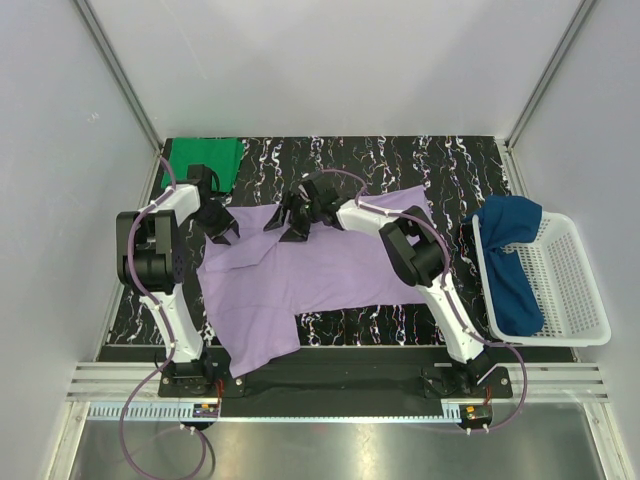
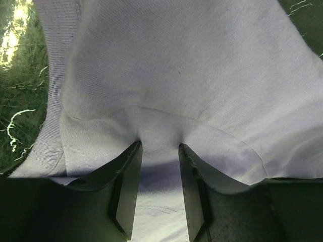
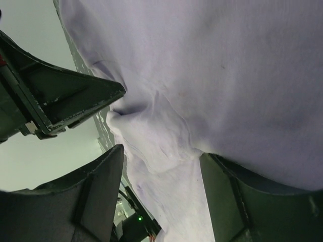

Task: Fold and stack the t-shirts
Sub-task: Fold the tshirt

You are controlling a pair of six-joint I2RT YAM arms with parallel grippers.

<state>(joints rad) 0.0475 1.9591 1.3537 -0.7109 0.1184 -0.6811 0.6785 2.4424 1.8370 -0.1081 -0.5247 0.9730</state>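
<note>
**Q:** Jaw status?
**A:** Left gripper [image 2: 160, 145]: jaws narrow but parted, on the lavender t-shirt [image 1: 320, 270]. Right gripper [image 3: 161, 153]: jaws wider, cloth bunched between them; whether it is clamped cannot be told.
**Q:** Shirt locations?
**A:** Lavender spread at centre frame; green t-shirt [image 1: 203, 158] upper left; dark blue t-shirt [image 1: 510, 265] in the basket [image 1: 575, 290], right.

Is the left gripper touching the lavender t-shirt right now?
Touching. The left wrist view shows the lavender t-shirt under the left gripper's parted fingers. The cloth puckers against both fingertips and fills the space between them.
</note>
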